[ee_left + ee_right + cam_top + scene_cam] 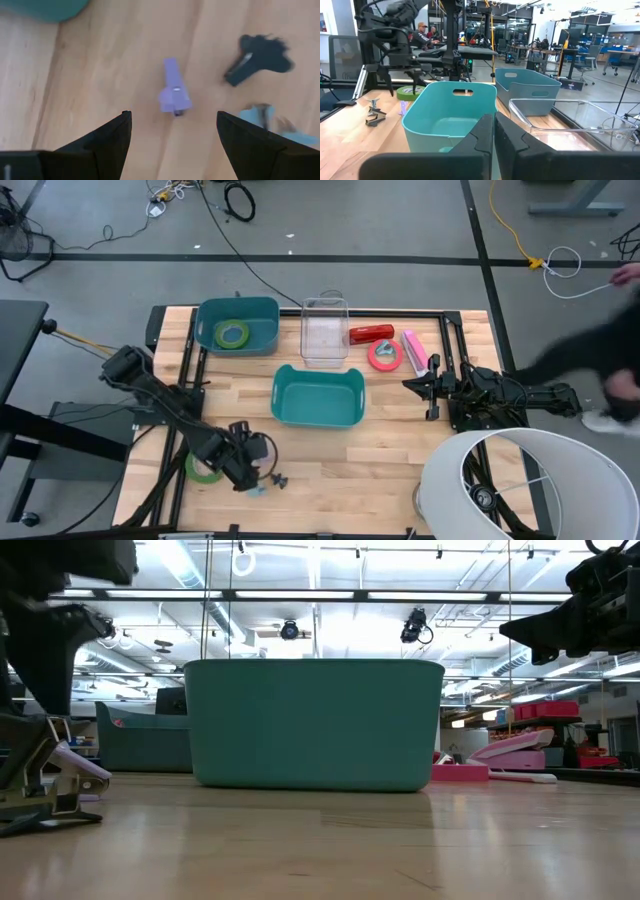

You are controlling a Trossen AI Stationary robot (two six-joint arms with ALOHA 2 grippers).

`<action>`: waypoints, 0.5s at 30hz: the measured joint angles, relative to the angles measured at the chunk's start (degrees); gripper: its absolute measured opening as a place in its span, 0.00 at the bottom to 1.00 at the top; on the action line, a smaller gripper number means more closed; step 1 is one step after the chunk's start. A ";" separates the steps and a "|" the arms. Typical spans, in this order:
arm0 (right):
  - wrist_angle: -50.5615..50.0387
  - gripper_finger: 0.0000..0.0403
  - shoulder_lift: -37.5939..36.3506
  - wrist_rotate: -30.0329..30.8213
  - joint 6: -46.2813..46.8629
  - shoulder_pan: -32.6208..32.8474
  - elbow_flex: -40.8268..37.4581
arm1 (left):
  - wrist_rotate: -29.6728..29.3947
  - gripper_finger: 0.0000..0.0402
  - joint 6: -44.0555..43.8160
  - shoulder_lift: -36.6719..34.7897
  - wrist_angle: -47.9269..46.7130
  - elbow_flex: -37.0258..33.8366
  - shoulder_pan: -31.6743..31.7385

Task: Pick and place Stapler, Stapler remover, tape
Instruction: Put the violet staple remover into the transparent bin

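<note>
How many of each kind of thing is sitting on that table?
Bins: 3
Tape rolls: 3
Staplers: 2
Staple removers: 4
Total: 12

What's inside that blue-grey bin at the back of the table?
One green tape roll lies flat on the floor of the blue-grey bin, seen from above. Nothing else shows inside, though its near wall hides a strip of the floor.

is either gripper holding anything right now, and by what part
Nothing is held. The left gripper is open above a purple staple remover; the right gripper is shut and empty.
</note>
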 joint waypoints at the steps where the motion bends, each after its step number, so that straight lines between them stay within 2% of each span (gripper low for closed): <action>1: 0.00 0.04 0.00 -0.01 0.00 -0.01 0.00 | 0.10 0.74 0.01 -0.51 1.58 -0.91 0.33; 7: 0.00 0.04 0.00 0.00 0.00 0.00 0.00 | 4.54 0.74 1.53 -1.63 11.61 -5.23 1.61; 15: 0.00 0.04 0.00 0.00 0.00 -0.01 0.00 | 4.02 0.74 1.07 -1.63 15.45 -8.15 3.16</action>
